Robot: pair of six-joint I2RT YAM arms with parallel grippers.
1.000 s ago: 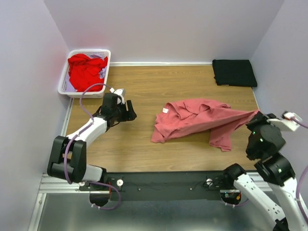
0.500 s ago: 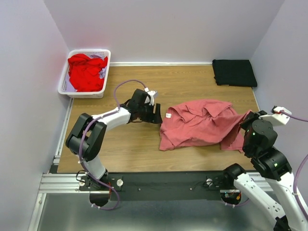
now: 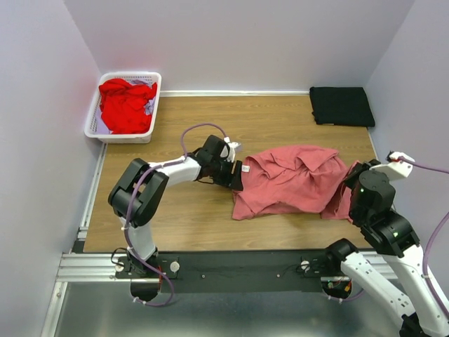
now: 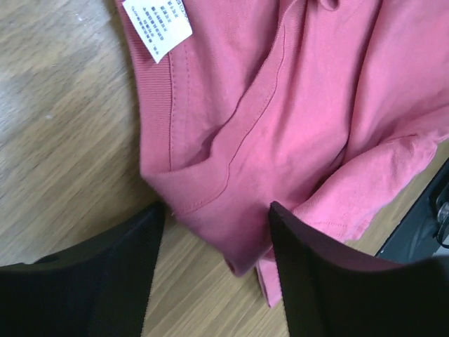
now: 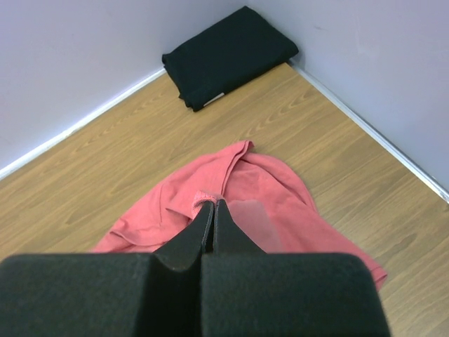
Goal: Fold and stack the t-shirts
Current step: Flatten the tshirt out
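While our right tool [image 5: 208, 208] clamps the salmon-pink t-shirt [image 3: 291, 182], we see our left tool [image 4: 216, 209] spread wide over its labelled edge.

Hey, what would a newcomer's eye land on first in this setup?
The crumpled salmon-pink cloth t-shirt at mid-table, with the left gripper open at its collar edge and the right gripper shut on its right side. Next, the bright red cloth shirt heaped in the white plastic lattice basket far left, and the folded black shirt far right.
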